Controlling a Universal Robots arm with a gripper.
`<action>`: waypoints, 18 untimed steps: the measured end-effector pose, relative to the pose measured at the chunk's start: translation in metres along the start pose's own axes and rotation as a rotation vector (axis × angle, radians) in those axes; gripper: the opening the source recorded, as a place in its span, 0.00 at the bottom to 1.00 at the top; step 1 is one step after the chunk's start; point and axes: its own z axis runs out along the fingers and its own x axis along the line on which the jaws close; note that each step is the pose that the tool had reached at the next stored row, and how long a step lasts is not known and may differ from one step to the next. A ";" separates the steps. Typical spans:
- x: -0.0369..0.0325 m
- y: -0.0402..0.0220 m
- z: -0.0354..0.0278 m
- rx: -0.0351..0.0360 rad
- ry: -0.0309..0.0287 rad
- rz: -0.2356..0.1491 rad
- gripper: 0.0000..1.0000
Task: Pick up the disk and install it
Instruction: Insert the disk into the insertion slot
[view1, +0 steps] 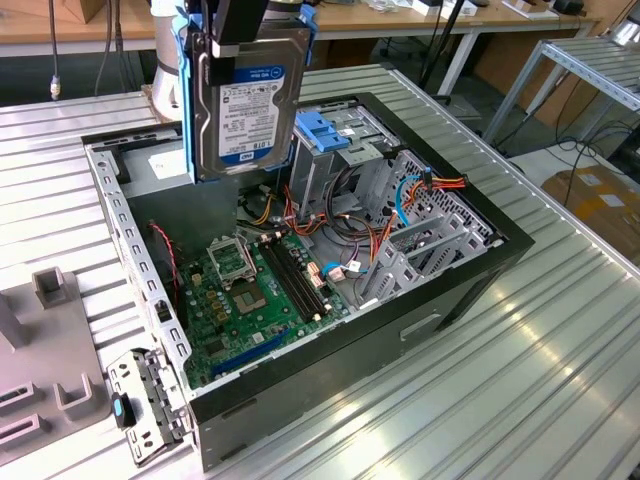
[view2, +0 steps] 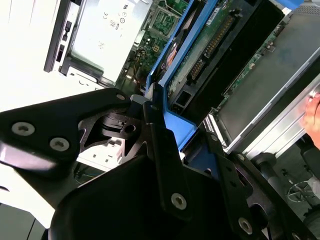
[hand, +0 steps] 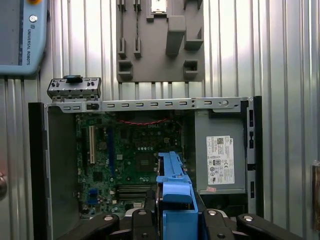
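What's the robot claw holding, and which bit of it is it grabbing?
The gripper holds the disk by its top end, and the disk hangs label-out above the open case.

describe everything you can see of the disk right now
The disk is a flat rectangular hard drive, dark silver metal with a white label carrying a blue band, and blue plastic rails along both sides. The second wrist view shows a green circuit board on its other face. It hangs upright, clamped at its top by the gripper, above the open computer case.
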 end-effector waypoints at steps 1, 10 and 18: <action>0.0005 0.0000 0.0000 0.0000 -0.0001 0.000 0.37; 0.0041 -0.0001 0.0000 0.0000 0.0000 0.000 0.37; 0.0063 -0.0002 0.0001 0.0000 0.0000 0.000 0.37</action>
